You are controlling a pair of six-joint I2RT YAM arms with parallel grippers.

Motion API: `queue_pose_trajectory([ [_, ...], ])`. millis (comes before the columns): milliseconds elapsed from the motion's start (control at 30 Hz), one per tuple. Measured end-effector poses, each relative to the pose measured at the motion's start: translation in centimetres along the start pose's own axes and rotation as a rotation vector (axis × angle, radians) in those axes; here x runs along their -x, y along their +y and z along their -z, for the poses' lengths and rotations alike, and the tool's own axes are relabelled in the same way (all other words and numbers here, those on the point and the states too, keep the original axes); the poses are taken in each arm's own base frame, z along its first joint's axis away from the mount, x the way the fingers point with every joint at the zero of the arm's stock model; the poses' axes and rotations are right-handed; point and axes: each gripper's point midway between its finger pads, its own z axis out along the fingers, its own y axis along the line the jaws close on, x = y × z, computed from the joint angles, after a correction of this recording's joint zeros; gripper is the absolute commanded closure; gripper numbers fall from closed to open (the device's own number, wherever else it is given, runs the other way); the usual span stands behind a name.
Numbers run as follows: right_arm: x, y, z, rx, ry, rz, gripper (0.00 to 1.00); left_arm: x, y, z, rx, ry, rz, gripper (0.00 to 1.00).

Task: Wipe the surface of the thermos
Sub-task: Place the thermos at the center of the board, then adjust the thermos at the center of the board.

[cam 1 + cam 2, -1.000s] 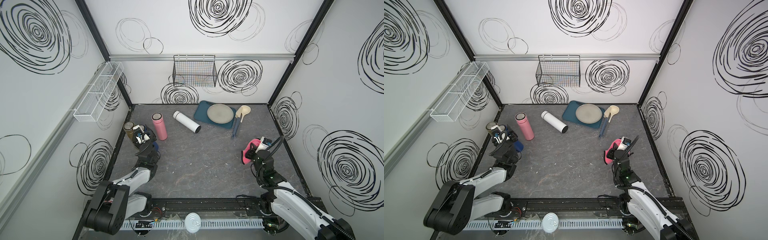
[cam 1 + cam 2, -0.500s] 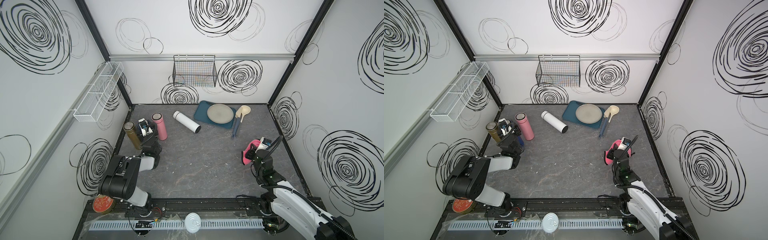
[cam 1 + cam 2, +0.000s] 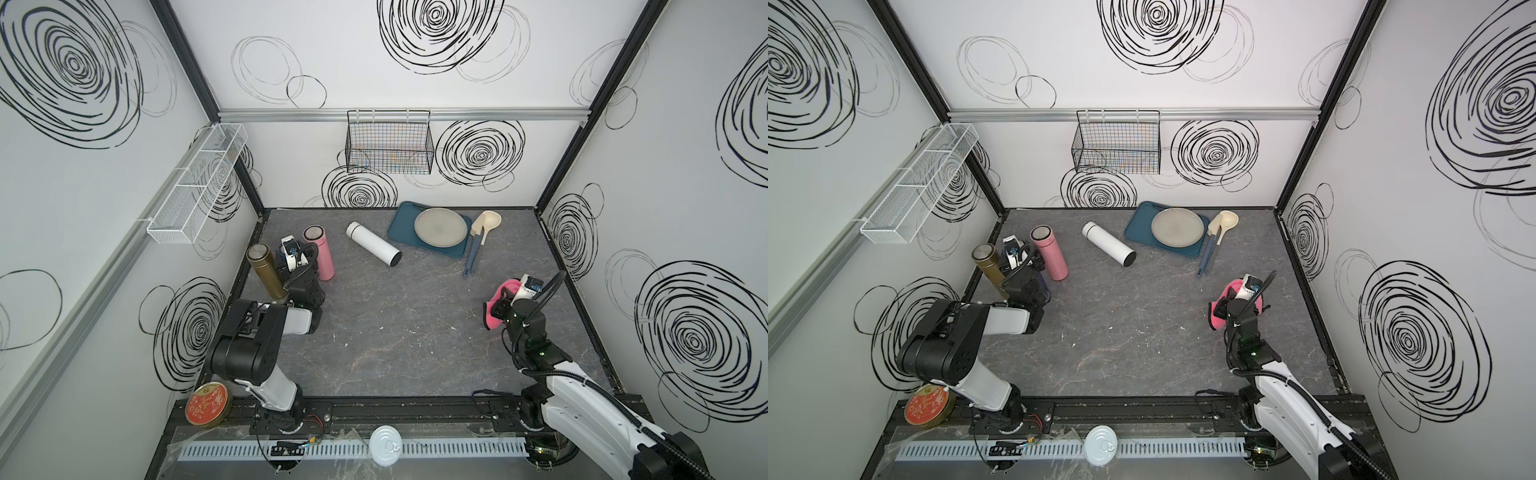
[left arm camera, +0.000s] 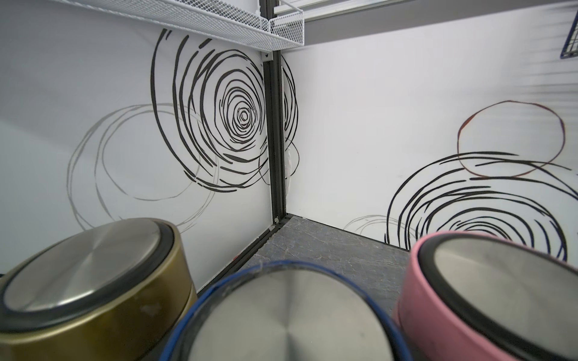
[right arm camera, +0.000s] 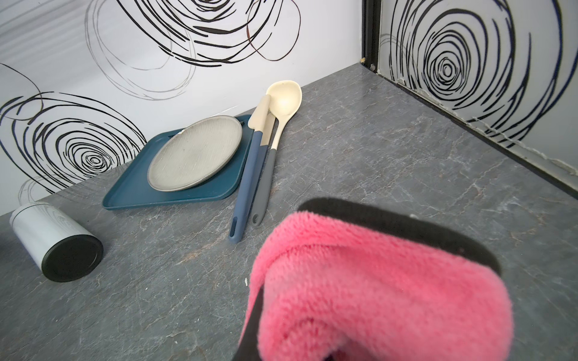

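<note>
**A:** Where does the blue thermos (image 4: 283,312) stand?

**B:** Upright at the left edge of the worktop (image 3: 407,328), close to the left wall. From above it is nearly all hidden under the wrist of the left arm (image 3: 297,322). The left wrist view looks roughly level across its steel lid.

**A:** What crowds it?

**B:** A gold thermos (image 3: 266,272) stands just beside it on the wall side, and a pink thermos (image 3: 321,254) just beside it on the other side, both upright. Whether either touches it I cannot tell.

**A:** And the left jaws?

**B:** The wrist is right over the blue thermos, but no view shows the jaws themselves. They stand well open, but I cannot tell whether they grip anything.

**A:** The right jaws?

**B:** Closed tight on a pink cloth (image 5: 359,281), which bunches over them. The right arm (image 3: 582,399) holds it over the right side of the worktop, well apart from the blue thermos.

**A:** What lies between and around?

**B:** A white thermos (image 3: 374,248) lies on its side toward the back, its dark base toward the middle. Right of it is a dark blue tray (image 3: 400,232) carrying a grey plate (image 3: 440,226). Just beside the tray's right edge a spatula (image 5: 250,175) and a ladle (image 5: 283,100) lie side by side. A black wire basket (image 3: 388,143) hangs on the back wall and a white rack (image 3: 199,183) on the left wall.
</note>
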Motion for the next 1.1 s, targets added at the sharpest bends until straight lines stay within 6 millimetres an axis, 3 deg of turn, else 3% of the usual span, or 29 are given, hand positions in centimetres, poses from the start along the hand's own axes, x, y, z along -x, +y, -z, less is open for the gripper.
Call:
queue_pose_trajectory([
  [100, 0.0, 0.0, 0.0, 0.000, 0.000, 0.000, 1.00, 0.9, 0.0, -0.1, 0.003, -0.023, 0.019, 0.22],
  [167, 0.0, 0.0, 0.0, 0.000, 0.000, 0.000, 1.00, 1.6, 0.2, 0.0, 0.007, -0.036, 0.034, 0.11],
  [333, 0.0, 0.0, 0.0, 0.001, 0.001, 0.000, 1.00, 5.0, 1.3, 0.7, 0.036, -0.078, 0.087, 0.11],
  [467, 0.0, 0.0, 0.0, 0.003, 0.002, 0.000, 1.00, 9.8, 2.2, 2.2, 0.032, -0.138, 0.171, 0.11],
  [667, -0.1, 0.0, -0.1, 0.006, 0.005, -0.002, 1.00, 19.8, 1.6, 5.8, -0.077, -0.230, 0.431, 0.11],
  [767, -0.1, 0.0, -0.1, 0.008, 0.008, -0.002, 1.00, 22.5, -1.8, 7.7, -0.189, -0.198, 0.516, 0.10],
  [900, -0.2, 0.0, -0.2, 0.007, 0.012, -0.001, 1.00, 24.5, -10.1, 8.8, -0.316, -0.057, 0.538, 0.08],
  [967, -0.2, 0.0, -0.2, 0.007, 0.014, 0.000, 1.00, 23.4, -14.4, 9.0, -0.348, 0.032, 0.512, 0.07],
  [1100, -0.2, 0.0, -0.2, 0.010, 0.015, -0.001, 1.00, 19.0, -22.2, 8.8, -0.337, 0.233, 0.450, 0.08],
])
